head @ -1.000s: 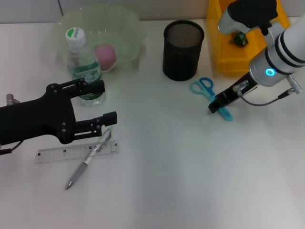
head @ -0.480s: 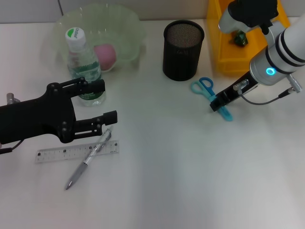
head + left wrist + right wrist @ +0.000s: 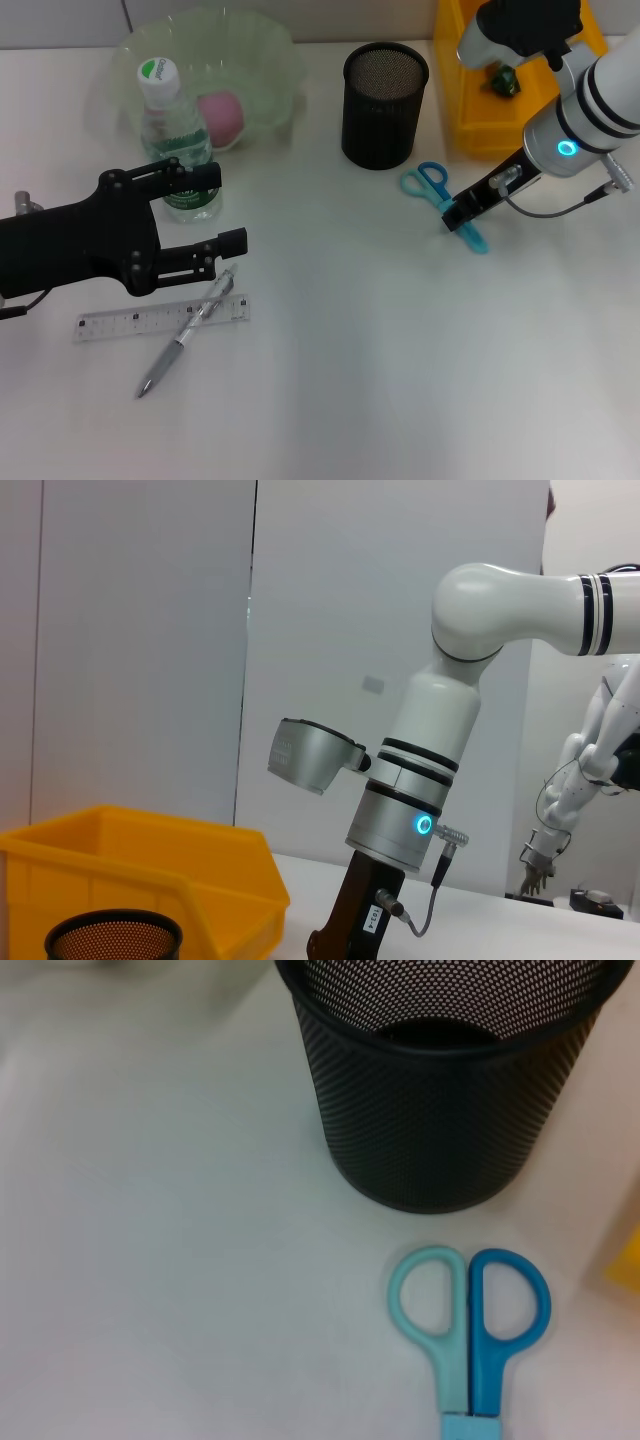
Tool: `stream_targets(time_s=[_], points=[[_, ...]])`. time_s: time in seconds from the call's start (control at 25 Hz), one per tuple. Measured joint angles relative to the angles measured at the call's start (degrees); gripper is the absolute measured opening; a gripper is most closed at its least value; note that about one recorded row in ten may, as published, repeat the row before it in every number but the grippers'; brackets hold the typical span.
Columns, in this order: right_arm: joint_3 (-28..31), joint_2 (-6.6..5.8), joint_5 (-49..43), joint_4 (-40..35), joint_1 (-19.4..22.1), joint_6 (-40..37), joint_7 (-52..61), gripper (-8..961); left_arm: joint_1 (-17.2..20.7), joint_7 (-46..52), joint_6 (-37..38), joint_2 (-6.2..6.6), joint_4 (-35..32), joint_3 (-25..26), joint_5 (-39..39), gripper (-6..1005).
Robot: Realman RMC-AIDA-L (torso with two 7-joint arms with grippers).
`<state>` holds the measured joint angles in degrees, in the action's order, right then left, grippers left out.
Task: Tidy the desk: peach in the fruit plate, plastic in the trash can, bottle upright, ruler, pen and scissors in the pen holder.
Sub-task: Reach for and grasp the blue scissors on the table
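Observation:
The clear bottle (image 3: 172, 135) with a green label stands upright beside the fruit plate (image 3: 270, 60), which holds the pink peach (image 3: 221, 113). My left gripper (image 3: 213, 210) is open just right of the bottle's base, one finger (image 3: 192, 178) crossing in front of it. Below it, the pen (image 3: 187, 333) lies across the clear ruler (image 3: 120, 324). My right gripper (image 3: 462, 216) sits low over the blades of the blue scissors (image 3: 432, 186) (image 3: 468, 1310), which lie flat next to the black mesh pen holder (image 3: 384, 103) (image 3: 440, 1090). Green plastic (image 3: 503, 80) lies in the yellow trash can (image 3: 470, 130).
The trash can (image 3: 150, 870) stands at the back right, close behind the right arm (image 3: 420, 770). The pen holder's rim (image 3: 113, 935) shows in the left wrist view. Open white tabletop stretches across the middle and front.
The left gripper has stayed where it was, above the ruler and pen, by the bottle. The right gripper has closed a little over the scissors. The objects have not moved.

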<state>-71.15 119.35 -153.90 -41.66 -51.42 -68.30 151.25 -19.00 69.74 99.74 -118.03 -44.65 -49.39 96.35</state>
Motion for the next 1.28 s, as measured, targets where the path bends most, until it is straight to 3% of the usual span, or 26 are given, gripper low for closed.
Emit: stream_targets(time_s=[1.28], points=[[-1.77,0.09,0.0,1.33,-0.87,0.89,0.03,263,0.1,-0.67,-0.16,-0.09,0.0,0.0,-0.02,788]])
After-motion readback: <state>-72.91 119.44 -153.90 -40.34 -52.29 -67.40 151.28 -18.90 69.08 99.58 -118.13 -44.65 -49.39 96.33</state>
